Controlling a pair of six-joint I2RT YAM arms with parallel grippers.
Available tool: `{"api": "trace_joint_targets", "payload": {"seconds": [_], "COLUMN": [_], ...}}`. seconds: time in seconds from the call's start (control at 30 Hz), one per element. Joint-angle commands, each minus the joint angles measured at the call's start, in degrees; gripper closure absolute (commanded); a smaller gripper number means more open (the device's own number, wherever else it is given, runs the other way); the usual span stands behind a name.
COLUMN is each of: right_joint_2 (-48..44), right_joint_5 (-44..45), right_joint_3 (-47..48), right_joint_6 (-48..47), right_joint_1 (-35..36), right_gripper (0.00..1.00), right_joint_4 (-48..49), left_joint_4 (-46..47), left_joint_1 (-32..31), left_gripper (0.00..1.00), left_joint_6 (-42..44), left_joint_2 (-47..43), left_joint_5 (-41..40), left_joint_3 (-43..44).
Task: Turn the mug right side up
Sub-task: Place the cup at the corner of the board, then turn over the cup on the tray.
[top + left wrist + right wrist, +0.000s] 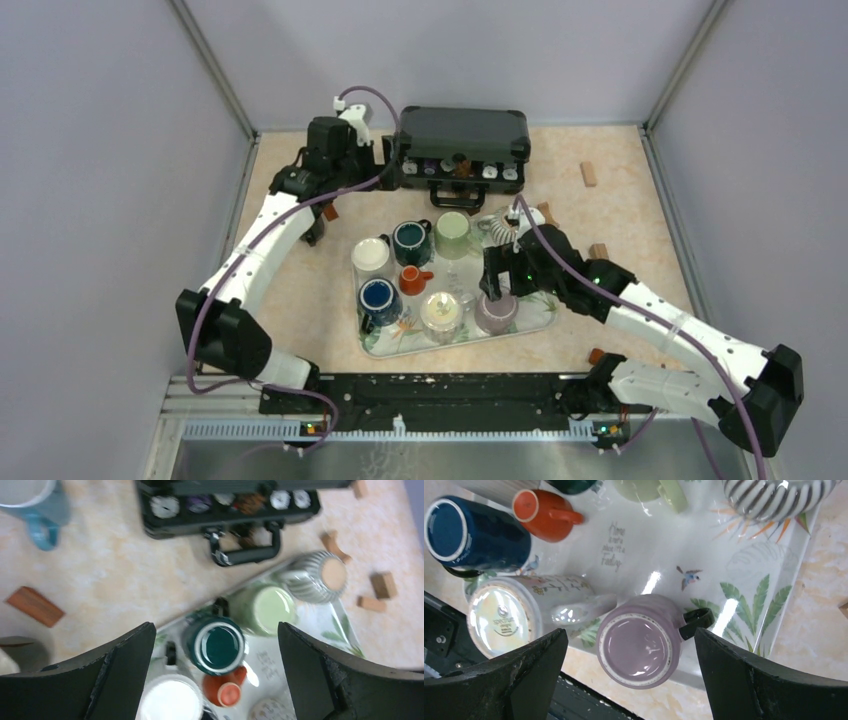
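Note:
A lilac mug (pixel 640 647) with a black handle stands upside down at the tray's near right corner; it also shows in the top view (pixel 497 312). My right gripper (pixel 630 635) is open and hangs just above it, one finger on each side, not touching; in the top view the right gripper (pixel 496 285) sits right over the mug. My left gripper (pixel 216 627) is open and empty, held high over the table behind the tray's left part, near the case in the top view (pixel 335 165).
The leaf-print tray (pixel 540 315) also holds upside-down mugs: navy (pixel 474 532), orange (pixel 541 512), white floral (pixel 506 620), teal (pixel 216 645), green (pixel 263 609), white (pixel 371 254), striped (pixel 317 575). A black case (pixel 463 140) stands behind. A blue mug (pixel 35 505) and wooden blocks (pixel 34 605) lie on the table.

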Motion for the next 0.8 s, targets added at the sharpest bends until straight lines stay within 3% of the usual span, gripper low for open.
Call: {"api": "trace_joint_targets", "payload": {"seconds": [0.0, 0.33, 0.53, 0.77], "right_joint_2": [-0.23, 2.37, 7.39, 6.98], "right_joint_5": [-0.28, -1.27, 5.25, 8.70], "right_joint_3": [-1.23, -2.15, -0.23, -2.22], "right_joint_6": [1.00, 4.16, 10.41, 19.18], "right_joint_1": [0.54, 2.34, 9.12, 10.25], "right_gripper": [0.01, 0.01, 0.01, 0.02], "right_joint_4": [-3.05, -7.53, -14.11, -15.73], "left_joint_4": [3.99, 4.84, 5.44, 6.12], "left_joint_1": [-3.76, -4.87, -4.87, -4.87], "left_gripper": [0.01, 0.01, 0.01, 0.01], "left_joint_6": [-0.82, -0.21, -0.20, -0.12], "left_joint_2": [-6.15, -13.71, -15.30, -16.71], "left_joint_5": [6.95, 9.43, 10.17, 11.22], "left_joint_3": [-5.16, -11.29, -11.56, -12.17]}}
